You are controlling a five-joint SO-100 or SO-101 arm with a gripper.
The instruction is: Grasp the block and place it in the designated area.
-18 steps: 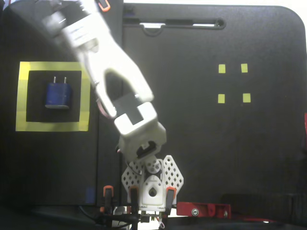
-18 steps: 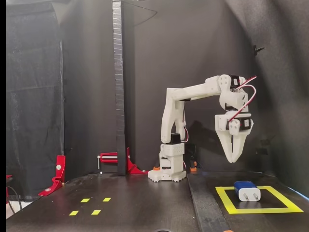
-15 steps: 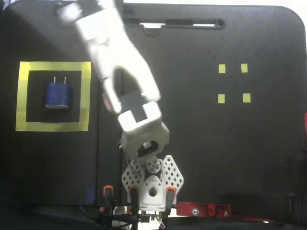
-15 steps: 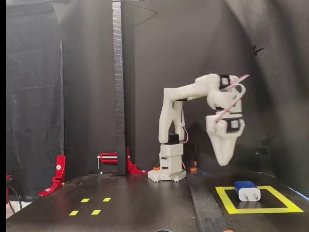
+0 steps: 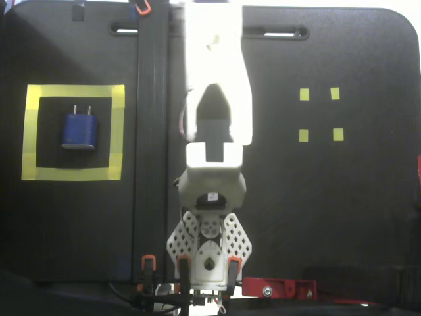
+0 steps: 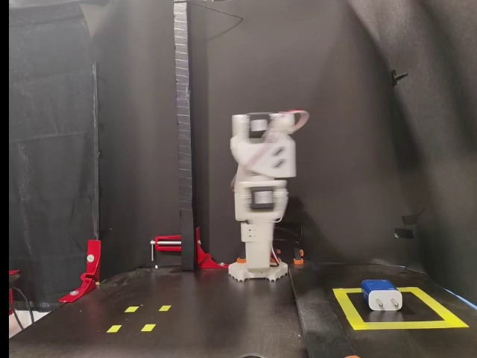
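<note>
The block (image 5: pixel 80 130) lies flat inside the yellow square (image 5: pixel 118 131) near the worktop's (image 5: pixel 329 217) left edge in the top-down fixed view — long axis running toward the far edge, its two silver prongs pointing that way too. In the low fixed view the block (image 6: pixel 381 294) sits in the square (image 6: pixel 350 307) at the right, prongs facing the camera.

And the arm has swung clean away! Half a second ago it hung out over the left side, claw tapering down above the square; now the arm (image 5: pixel 216 85) lines up straight over its base (image 5: pixel 209 247), folded tall and blurred in the low view (image 6: pixel 261 171). The block has not shifted. The claw — I cannot tell whether it is spread or pressed together. Four small yellow squares (image 5: pixel 320 114) sit on the right half.
</note>
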